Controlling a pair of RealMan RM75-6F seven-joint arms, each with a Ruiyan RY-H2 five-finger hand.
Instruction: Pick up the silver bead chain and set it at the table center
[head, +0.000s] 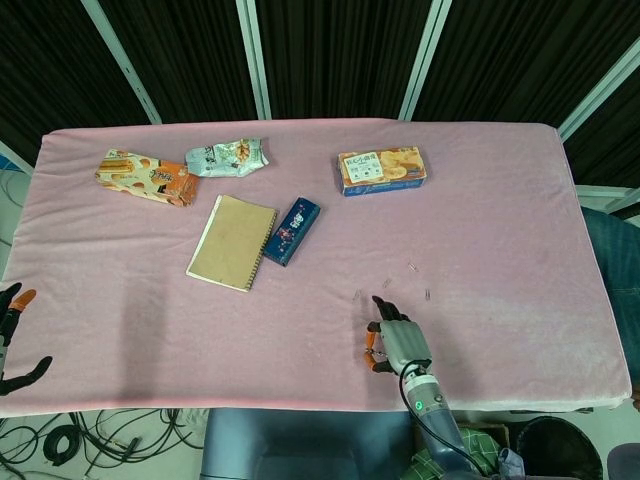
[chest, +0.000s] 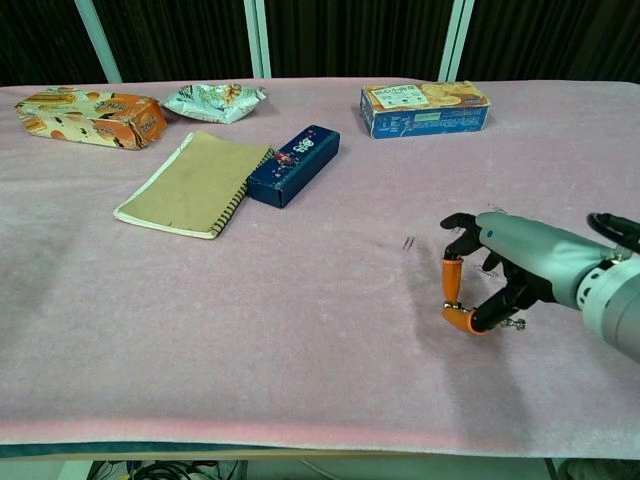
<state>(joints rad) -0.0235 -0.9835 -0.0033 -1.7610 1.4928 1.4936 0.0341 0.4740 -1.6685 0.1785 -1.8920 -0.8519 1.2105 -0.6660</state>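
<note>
Right hand pinching the silver bead chain between orange fingertips, just off the desk, near the paper clip. Best carried level toward the blue case, pinch kept firm, chain lowered gently. Left hand empty, fingers spread.

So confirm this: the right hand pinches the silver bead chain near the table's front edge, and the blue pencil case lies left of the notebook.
Wrong on one count: in the head view the blue pencil case lies right of the notebook. The right hand does pinch the silver bead chain near the front edge.
</note>
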